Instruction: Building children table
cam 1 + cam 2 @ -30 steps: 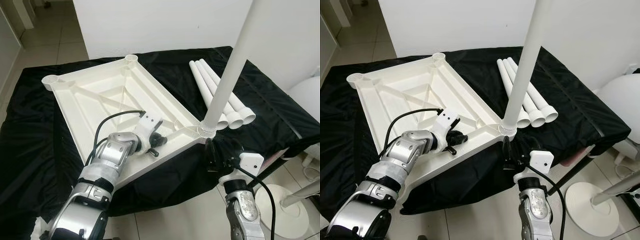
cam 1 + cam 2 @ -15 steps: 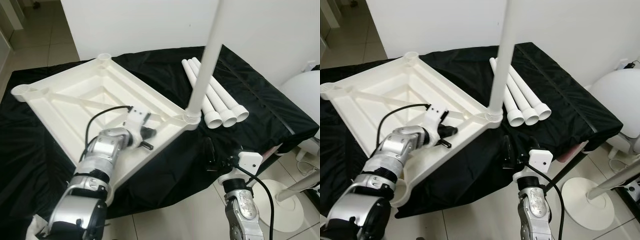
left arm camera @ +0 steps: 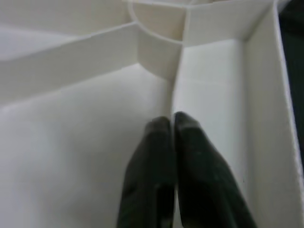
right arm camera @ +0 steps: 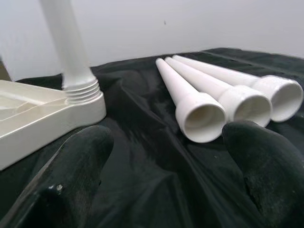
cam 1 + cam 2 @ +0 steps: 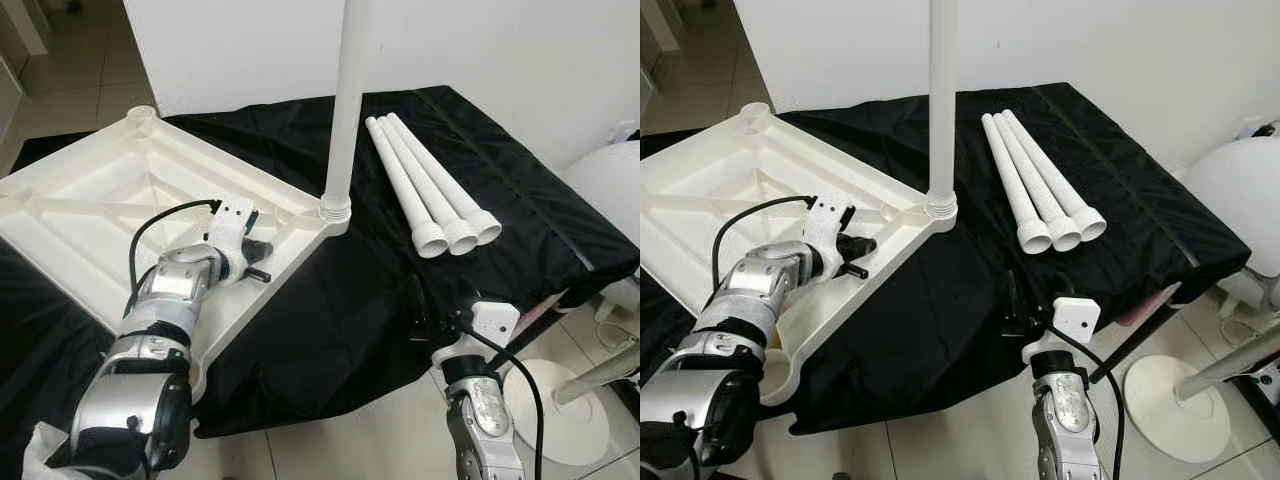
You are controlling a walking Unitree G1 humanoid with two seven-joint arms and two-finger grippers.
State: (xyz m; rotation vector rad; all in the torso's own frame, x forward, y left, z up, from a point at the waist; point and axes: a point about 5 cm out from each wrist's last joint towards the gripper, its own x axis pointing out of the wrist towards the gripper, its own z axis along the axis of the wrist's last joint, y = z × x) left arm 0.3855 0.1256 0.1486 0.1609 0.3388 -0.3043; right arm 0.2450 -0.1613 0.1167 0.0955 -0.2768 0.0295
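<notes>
1. The white plastic tabletop [image 5: 120, 220] is lying upside down, ribs facing up, on the left half of the desk [image 5: 330, 300], which has a black cloth over it.
2. One white leg [image 5: 345, 100] is already standing upright in the tabletop's right corner socket, pretty much dead vertical.
3. The other three loose legs [image 5: 430, 190] lie side by side on the cloth to the right of it, touching each other, wide open ends pointing toward the near edge.
4. The left end effector [image 3: 172, 126] is inside the tray, near that socketed corner, with its two black fingers pinched together on a thin upright rib of the tabletop.
5. The right end effector [image 5: 1012, 305] hangs low at the near edge of the desk, below the loose legs. Its fingers are spread wide with nothing in them, aimed at the legs' open ends.
6. A white round base [image 5: 560, 415] sits on the tiled floor at the right.
</notes>
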